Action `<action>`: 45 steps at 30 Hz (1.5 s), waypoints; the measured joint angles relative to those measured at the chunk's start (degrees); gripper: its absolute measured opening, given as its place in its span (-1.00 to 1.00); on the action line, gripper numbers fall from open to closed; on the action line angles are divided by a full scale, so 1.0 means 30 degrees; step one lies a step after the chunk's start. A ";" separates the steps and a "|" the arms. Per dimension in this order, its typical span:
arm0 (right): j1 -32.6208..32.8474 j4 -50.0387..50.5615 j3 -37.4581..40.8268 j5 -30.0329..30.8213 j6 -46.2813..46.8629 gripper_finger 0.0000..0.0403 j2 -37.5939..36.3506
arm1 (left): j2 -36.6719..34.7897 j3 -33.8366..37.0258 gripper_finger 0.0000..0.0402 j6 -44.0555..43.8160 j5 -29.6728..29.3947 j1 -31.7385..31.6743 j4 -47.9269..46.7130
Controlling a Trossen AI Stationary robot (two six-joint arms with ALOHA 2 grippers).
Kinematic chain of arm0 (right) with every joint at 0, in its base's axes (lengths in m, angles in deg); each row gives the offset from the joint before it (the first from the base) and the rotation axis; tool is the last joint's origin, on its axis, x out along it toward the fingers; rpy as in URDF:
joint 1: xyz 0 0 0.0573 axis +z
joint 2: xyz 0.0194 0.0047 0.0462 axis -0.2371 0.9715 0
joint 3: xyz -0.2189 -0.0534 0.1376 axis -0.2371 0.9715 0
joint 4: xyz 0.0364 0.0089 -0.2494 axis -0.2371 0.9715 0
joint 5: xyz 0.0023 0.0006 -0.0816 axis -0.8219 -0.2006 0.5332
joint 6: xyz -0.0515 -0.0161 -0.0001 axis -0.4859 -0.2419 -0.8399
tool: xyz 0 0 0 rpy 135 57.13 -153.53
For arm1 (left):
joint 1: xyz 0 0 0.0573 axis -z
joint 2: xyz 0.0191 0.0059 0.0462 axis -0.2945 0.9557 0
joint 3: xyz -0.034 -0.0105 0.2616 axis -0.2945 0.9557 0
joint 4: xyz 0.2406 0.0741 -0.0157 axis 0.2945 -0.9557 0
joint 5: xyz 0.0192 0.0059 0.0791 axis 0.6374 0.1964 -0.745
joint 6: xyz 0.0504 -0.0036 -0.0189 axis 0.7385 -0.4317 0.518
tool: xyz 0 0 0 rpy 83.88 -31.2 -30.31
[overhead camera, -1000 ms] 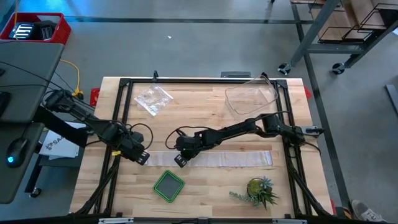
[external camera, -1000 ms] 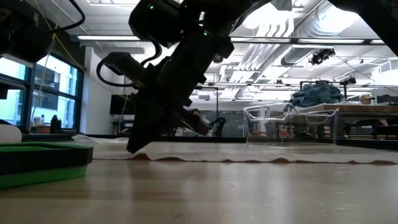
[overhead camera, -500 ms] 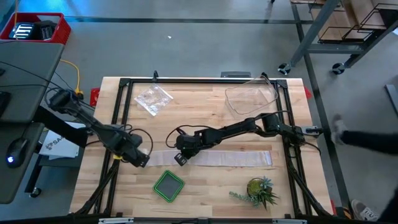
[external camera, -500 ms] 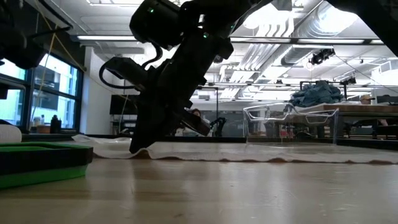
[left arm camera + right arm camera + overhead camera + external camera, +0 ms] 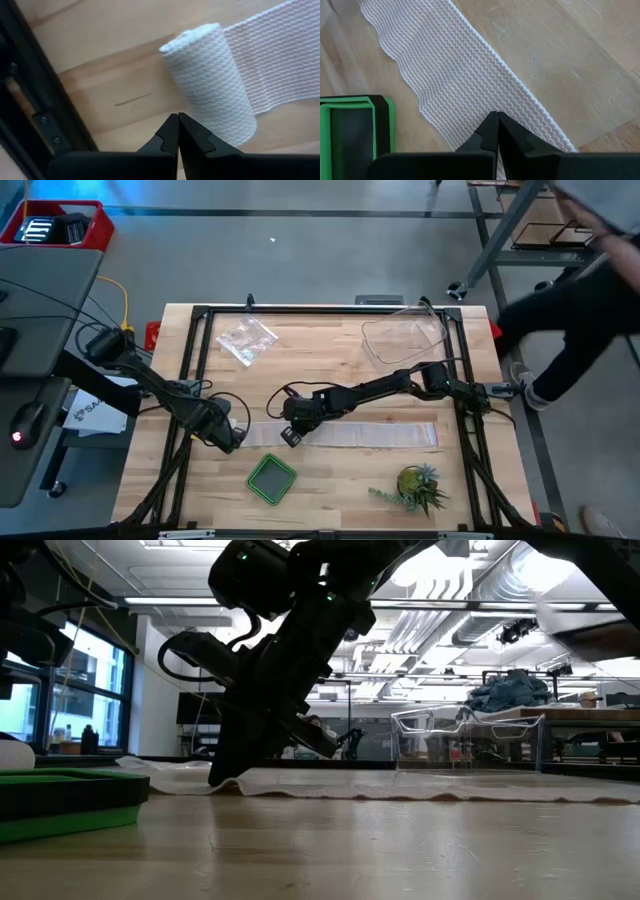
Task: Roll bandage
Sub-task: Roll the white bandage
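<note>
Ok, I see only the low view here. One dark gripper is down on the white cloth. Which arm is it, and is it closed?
Observer: It is the right gripper. Its fingers are shut, with the tips on the flat part of the bandage.
Operator: And the left one? I cannot find it.
Observer: The left gripper is at the left end of the strip, shut and holding nothing.
Operator: Is any part rolled already?
Observer: Yes. The left wrist view shows a short rolled end just in front of the left gripper's tips. From above, most of the strip lies flat.
</note>
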 joint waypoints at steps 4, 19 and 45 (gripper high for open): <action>0.0000 -0.0003 0.0000 -0.0015 0.0000 -1.00 0.0000 | 0.0189 0.0000 -1.00 0.0004 -0.0473 -0.0022 0.0874; 0.0000 -0.0013 0.0007 -0.0015 -0.0007 -1.00 0.0007 | 0.0318 -0.0248 -1.00 0.0188 -0.0830 -0.0016 0.1364; 0.0015 -0.4960 -0.1341 -0.1267 0.2178 -1.00 0.1358 | -0.2448 -0.0031 -1.00 0.2382 -0.6162 0.1812 0.2493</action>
